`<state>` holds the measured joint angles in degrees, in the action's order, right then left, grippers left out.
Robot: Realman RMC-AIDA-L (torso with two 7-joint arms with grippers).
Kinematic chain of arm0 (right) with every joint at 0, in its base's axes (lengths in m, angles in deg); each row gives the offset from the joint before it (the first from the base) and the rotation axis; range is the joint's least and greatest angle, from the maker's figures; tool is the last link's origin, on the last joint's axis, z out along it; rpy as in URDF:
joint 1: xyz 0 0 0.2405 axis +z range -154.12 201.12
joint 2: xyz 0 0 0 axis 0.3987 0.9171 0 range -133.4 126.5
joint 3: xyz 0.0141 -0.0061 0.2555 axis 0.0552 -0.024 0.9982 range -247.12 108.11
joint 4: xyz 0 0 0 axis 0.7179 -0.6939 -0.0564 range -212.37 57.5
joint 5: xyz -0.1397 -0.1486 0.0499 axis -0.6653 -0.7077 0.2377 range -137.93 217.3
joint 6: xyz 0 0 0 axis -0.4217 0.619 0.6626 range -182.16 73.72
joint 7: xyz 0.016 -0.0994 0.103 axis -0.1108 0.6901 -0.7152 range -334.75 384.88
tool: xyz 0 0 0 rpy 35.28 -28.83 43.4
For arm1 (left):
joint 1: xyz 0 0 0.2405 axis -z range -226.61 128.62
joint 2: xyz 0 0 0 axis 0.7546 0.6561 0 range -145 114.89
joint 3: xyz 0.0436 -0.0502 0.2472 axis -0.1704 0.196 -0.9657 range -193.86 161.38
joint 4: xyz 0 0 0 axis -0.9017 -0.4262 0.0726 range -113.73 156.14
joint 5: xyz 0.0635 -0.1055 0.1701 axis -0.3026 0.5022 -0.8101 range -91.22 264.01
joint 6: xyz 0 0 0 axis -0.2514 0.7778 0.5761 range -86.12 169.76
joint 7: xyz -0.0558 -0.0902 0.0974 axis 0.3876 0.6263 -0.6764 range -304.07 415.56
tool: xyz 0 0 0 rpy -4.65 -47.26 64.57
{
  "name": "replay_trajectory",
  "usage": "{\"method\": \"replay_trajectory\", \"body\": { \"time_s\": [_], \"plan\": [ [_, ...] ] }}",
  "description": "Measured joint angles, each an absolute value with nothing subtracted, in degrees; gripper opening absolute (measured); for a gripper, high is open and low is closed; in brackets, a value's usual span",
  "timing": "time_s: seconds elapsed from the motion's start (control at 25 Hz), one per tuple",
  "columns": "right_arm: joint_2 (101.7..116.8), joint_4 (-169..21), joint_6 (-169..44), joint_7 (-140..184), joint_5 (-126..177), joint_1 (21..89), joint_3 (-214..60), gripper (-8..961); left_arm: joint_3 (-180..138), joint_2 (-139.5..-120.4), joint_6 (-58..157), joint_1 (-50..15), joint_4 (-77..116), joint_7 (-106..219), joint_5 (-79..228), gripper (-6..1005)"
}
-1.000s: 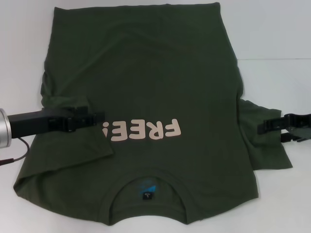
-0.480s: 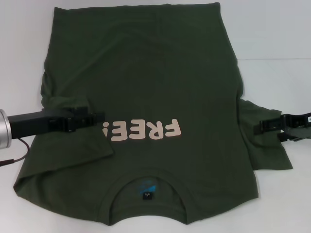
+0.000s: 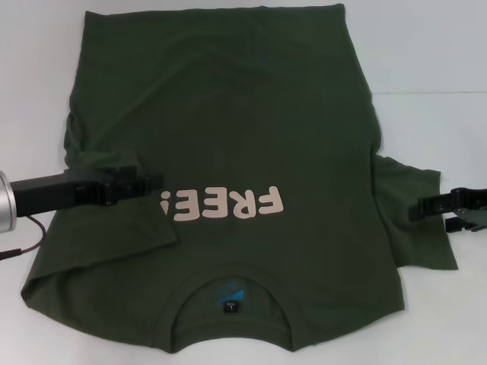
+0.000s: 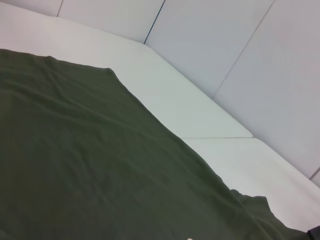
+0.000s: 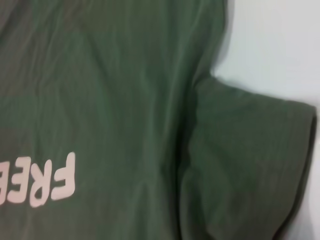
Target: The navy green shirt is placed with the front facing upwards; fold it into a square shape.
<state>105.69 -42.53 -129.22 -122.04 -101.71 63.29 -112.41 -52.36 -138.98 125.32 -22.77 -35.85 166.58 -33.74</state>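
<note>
My right jaws (image 3: 426, 209) have slid outward to the sleeve's outer edge, so that fold waits; left jaws (image 3: 152, 184) sit on the shirt (image 3: 228, 114), spread face-up on the worktop (image 3: 426, 61); whether either pair is clenched, I cannot tell

The navy green shirt (image 3: 228, 129) is matt, softly creased cloth with smooth pale lettering (image 3: 222, 204). The table (image 3: 426, 137) beneath looks smooth, matt white. The left gripper (image 3: 144, 185) is matt black.

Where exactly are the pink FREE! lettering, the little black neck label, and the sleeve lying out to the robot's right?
FREE! lettering (image 3: 228, 206): head view, middle of the pink word.
Neck label (image 3: 229, 306): head view, black tag inside the collar.
Right-side sleeve (image 3: 415, 220): head view, flat cloth middle.
</note>
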Motion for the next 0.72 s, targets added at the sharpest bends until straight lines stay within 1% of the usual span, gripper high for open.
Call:
{"method": "replay_trajectory", "body": {
  "time_s": [0.24, 0.4, 0.72],
  "plan": [
    [106.6, -42.5, -127.8, -121.5, -101.6, 63.9, -112.4, 846, -52.4, -138.97, 125.3, -22.8, -35.8, 166.5, -32.7, 691],
    [106.9, -42.5, -127.7, -121.4, -101.5, 64.3, -112.4, 845, -52.4, -138.97, 125.3, -23.2, -35.7, 166.5, -32.6, 692],
    [106.79, -42.5, -128.6, -122.0, -100.4, 63.9, -112.3, 842, -52.4, -138.97, 125.3, -23.5, -35.7, 166.5, -32.5, 691]
  ]
}}
